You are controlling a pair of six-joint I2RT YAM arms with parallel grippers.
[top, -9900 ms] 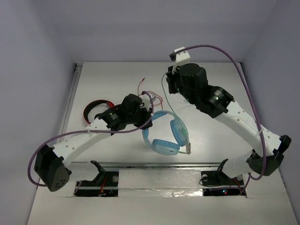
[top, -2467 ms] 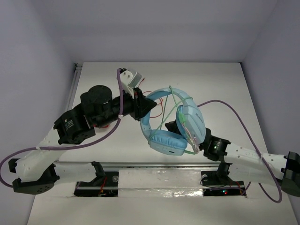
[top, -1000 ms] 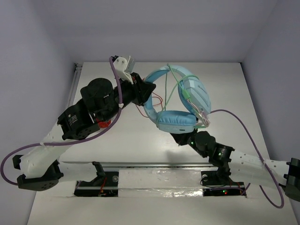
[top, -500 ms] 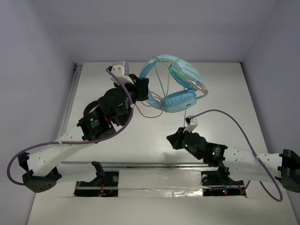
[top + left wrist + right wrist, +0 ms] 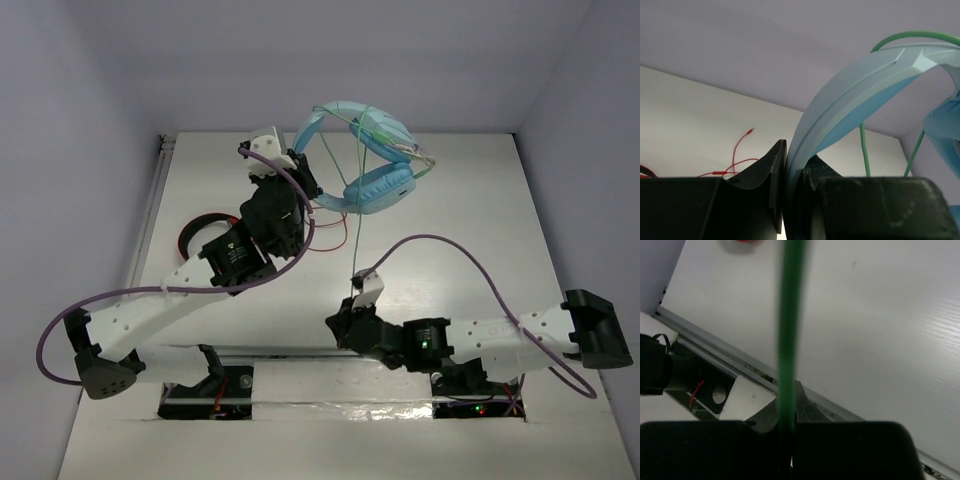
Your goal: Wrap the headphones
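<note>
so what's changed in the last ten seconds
The left end effector, shut on the headband, raised the headphones toward the far side. The right end effector swung from the far side to the near edge, pulling the green cable over them. The red headphones stayed put.

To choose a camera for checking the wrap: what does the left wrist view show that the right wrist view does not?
Left wrist only: the blue headband clamped in the left gripper, and an ear cup at the right edge. Right wrist only: the right gripper shut on the green cable, drawn straight; the edge rail. Both: that green cable and the white table.
</note>
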